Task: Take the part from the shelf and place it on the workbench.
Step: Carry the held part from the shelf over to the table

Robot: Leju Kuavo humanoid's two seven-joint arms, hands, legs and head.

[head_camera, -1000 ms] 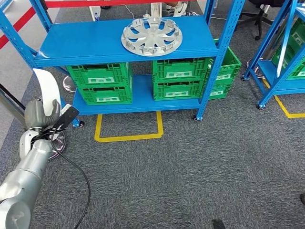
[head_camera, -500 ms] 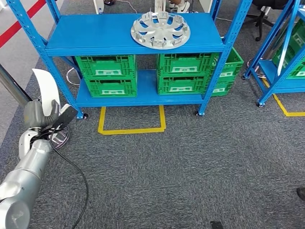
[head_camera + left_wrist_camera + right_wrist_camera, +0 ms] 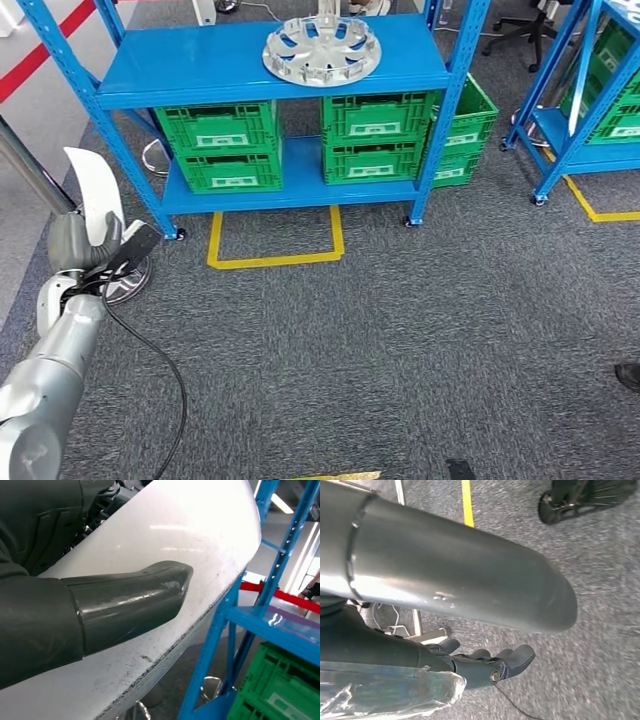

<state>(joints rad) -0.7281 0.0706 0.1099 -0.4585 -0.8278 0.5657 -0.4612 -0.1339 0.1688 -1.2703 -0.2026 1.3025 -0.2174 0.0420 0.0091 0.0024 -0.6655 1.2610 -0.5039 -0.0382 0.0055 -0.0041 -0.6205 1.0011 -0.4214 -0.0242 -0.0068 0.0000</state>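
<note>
Left hand [image 3: 79, 243] grips the white curved part [image 3: 96, 190], long axis upright toward 12 o'clock; right hand [image 3: 490, 662] holds nothing, fingers extended. At 1 o'clock: blue shelf [image 3: 226, 65] bearing a hubcap [image 3: 321, 50] above green crates [image 3: 223, 145].

A big shelf [image 3: 226, 70] stands ahead on the floor [image 3: 423, 330]. A round wheel cover [image 3: 321, 49] lies on its top board, toward the right. Crates [image 3: 223, 145] sit on the lower board, under the top one. Two more crates sit behind the shelf's right leg. Tape lines [image 3: 273, 245] lie on the floor just in front of the shelf. A second shelf [image 3: 589, 110] stands far right. At the left, the left hand [image 3: 79, 240] holds a part [image 3: 94, 190], near the shelf's left leg.
</note>
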